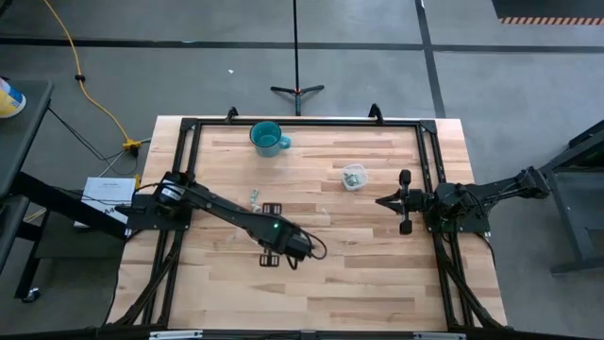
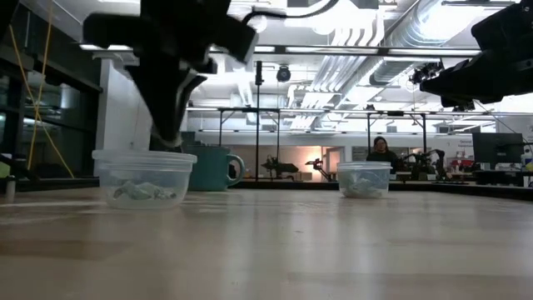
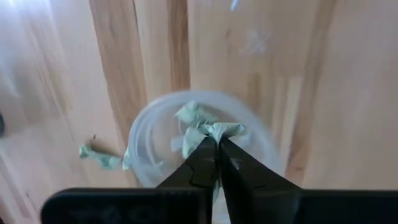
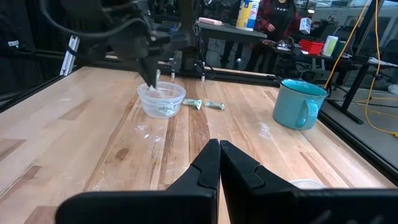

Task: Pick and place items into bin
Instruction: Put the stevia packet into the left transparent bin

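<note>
The items are tiny pale green-grey crumpled pieces. Some lie in a clear round container [image 3: 149, 162] [image 4: 161, 99] [image 2: 143, 179] under my left gripper [image 3: 217, 140] [image 2: 169, 137]. Two lie loose on the wood beside it [image 4: 193, 104] [image 1: 255, 198]. My left gripper points down over this container and is shut on one piece. In the high view my left wrist [image 1: 281, 236] hides this container. A second clear container [image 1: 354, 177] [image 2: 364, 179] holds more pieces. My right gripper [image 4: 219, 146] [image 1: 382, 200] hovers shut and empty at the table's right side. My left gripper pinches one pale green piece [image 3: 222, 130] between its two fingertips, coming from above and pointing down. The piece sticks out at the fingers' free ends and hangs over the container's opening, at about rim height in the low view.
A teal mug [image 1: 268, 139] [image 4: 301, 104] stands near the table's far edge. A black frame [image 1: 302, 123] runs round the table. Bare wood lies toward the near edge. People and benches show in the room beyond the table.
</note>
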{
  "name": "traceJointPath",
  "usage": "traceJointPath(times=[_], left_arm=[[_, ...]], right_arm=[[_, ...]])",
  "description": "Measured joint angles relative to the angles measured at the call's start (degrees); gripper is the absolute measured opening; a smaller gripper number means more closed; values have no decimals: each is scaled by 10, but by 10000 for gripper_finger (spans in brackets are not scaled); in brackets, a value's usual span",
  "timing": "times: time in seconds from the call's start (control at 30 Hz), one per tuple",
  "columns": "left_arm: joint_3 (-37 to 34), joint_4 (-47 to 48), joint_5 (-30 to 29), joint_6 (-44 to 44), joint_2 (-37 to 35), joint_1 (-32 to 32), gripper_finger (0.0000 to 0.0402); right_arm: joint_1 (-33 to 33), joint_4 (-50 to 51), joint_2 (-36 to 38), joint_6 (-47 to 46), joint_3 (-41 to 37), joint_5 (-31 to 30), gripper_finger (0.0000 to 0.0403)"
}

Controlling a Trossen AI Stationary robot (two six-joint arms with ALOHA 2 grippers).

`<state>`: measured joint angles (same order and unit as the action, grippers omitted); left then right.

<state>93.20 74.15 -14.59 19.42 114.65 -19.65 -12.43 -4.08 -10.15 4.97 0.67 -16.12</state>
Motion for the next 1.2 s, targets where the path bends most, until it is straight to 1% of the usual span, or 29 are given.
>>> traceJointPath(times=[0.13,0.27,0.4,0.53,0.63,0.77,0.87,0.97,1.1,1.2], left_arm=[[-25,28,11,8,0,19,78],[-28,33,24,18,0,42,102],[-28,30,32,4,-10,66,144],[-28,56,35,0,-26,101,194],[-28,55,35,-20,-52,139,227],[-28,29,55,-31,-88,204,259],[-28,28,60,-17,-97,252,271],[-32,24,71,11,-97,290,275],[-75,-18,120,13,-96,320,275],[-112,-30,125,9,-96,328,275]], right_arm=[[0,0,0,0,0,0,3],[0,0,0,0,0,0,2],[0,1,0,0,0,0,2],[0,2,0,0,0,0,2],[0,2,0,0,0,0,2],[0,2,0,0,0,0,2],[0,3,0,0,0,0,3],[0,3,0,0,0,0,2],[0,6,0,0,1,0,2],[0,9,0,0,1,0,3]])
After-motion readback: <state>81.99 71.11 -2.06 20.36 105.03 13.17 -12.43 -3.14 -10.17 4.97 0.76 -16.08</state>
